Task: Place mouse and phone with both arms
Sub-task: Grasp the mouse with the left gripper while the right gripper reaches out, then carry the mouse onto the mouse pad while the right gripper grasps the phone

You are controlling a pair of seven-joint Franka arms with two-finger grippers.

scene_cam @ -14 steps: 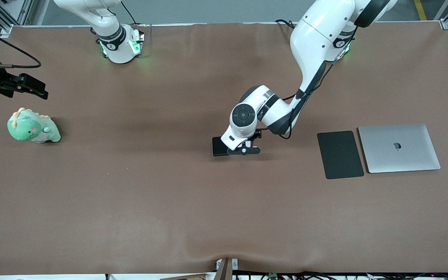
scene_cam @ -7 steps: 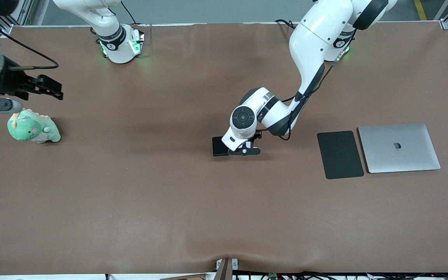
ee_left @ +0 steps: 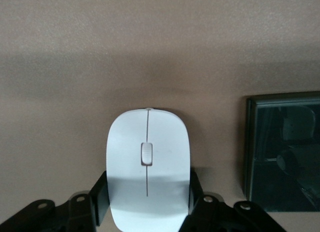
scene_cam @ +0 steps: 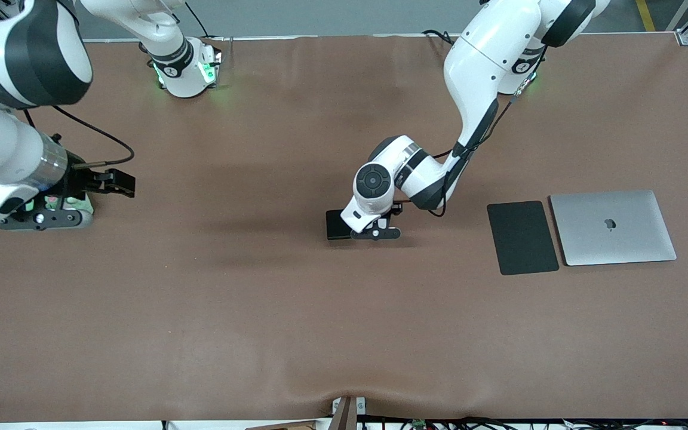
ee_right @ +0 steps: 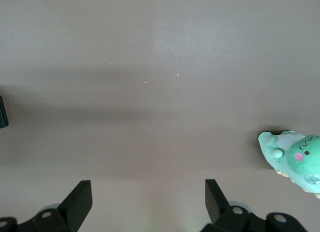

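Observation:
The white mouse [ee_left: 148, 142] lies on the brown table between the fingers of my left gripper [ee_left: 147, 192], which press against its two sides. In the front view my left gripper [scene_cam: 374, 231] is low at the table's middle and its wrist hides the mouse. The black phone [scene_cam: 337, 225] lies flat right beside it, toward the right arm's end, and shows in the left wrist view [ee_left: 282, 152] too. My right gripper [scene_cam: 42, 215] hangs open and empty over the table near the right arm's end; its jaws stand wide apart in the right wrist view [ee_right: 147, 192].
A green dinosaur toy [ee_right: 295, 159] sits beside my right gripper, mostly hidden under that wrist in the front view. A flat black mouse pad [scene_cam: 522, 237] and a closed silver laptop [scene_cam: 613, 227] lie side by side toward the left arm's end.
My right arm has swung in from the table's edge and down over the green toy, covering it. My left gripper has stayed at the mouse, hardly moving.

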